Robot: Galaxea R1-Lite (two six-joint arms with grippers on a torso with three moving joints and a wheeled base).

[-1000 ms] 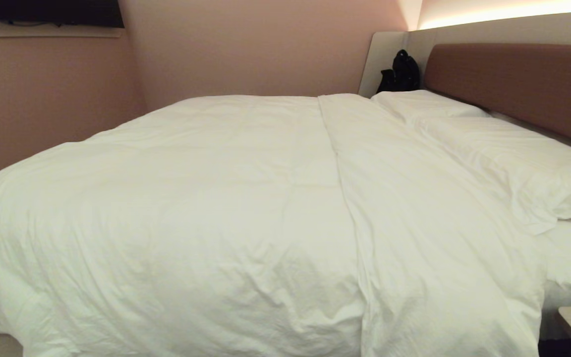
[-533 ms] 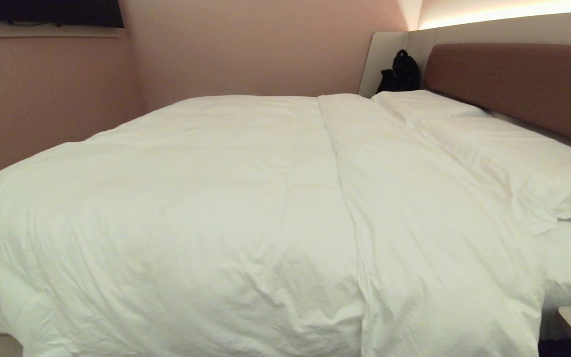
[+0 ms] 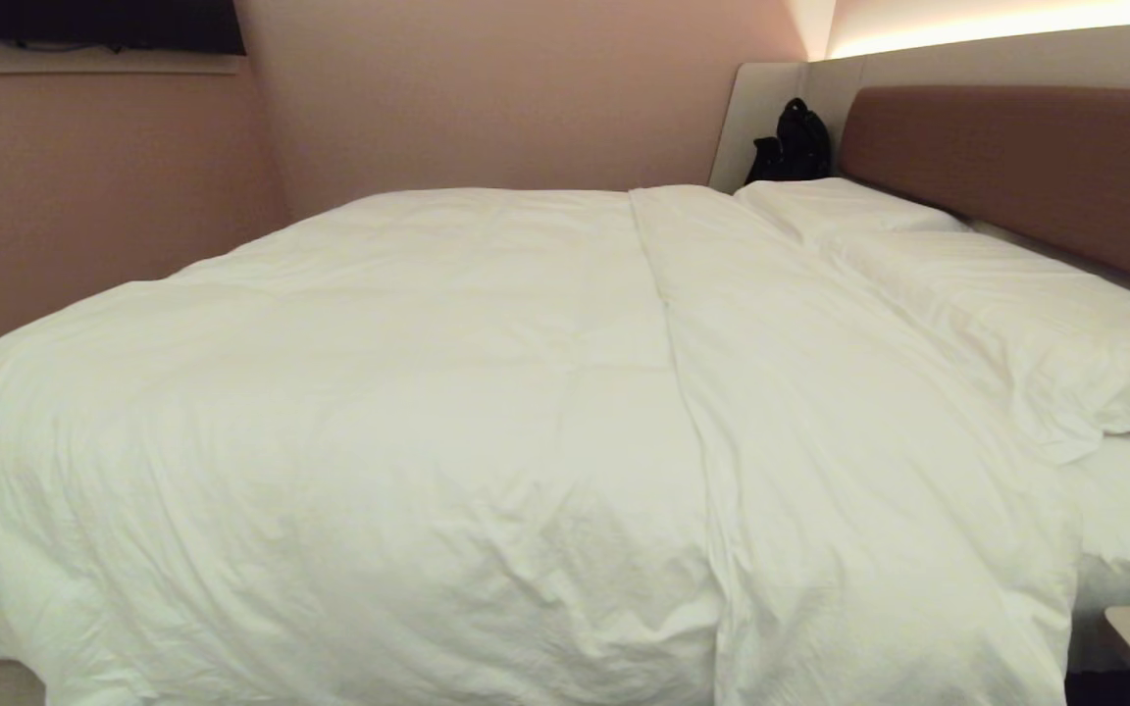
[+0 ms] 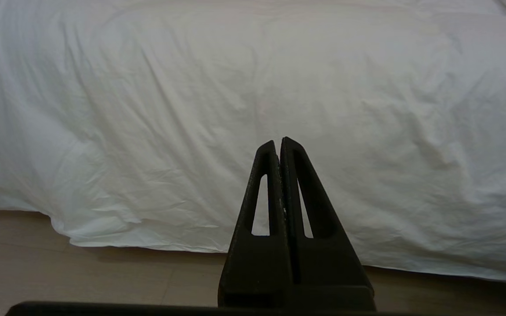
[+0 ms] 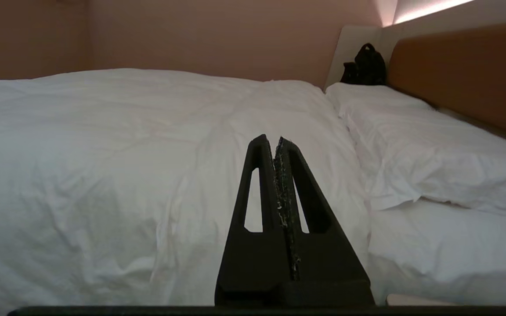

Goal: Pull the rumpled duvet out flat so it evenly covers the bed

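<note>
Duvet (image 3: pixel 408 431), puffy and soft, lies spread over the bed (image 3: pixel 1129 510), its folded band near 1 o'clock beside the pillows (image 3: pixel 1016 304). Left gripper (image 4: pixel 279 145) and right gripper (image 5: pixel 275 142) hang clenched, empty. Light, yielding fabric; likely best pinched at the hanging hem.

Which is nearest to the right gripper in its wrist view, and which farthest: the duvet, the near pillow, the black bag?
From the right gripper:
1. duvet, directly beyond the fingertips.
2. near pillow, beside the headboard.
3. black bag, at the bed's far corner.
</note>
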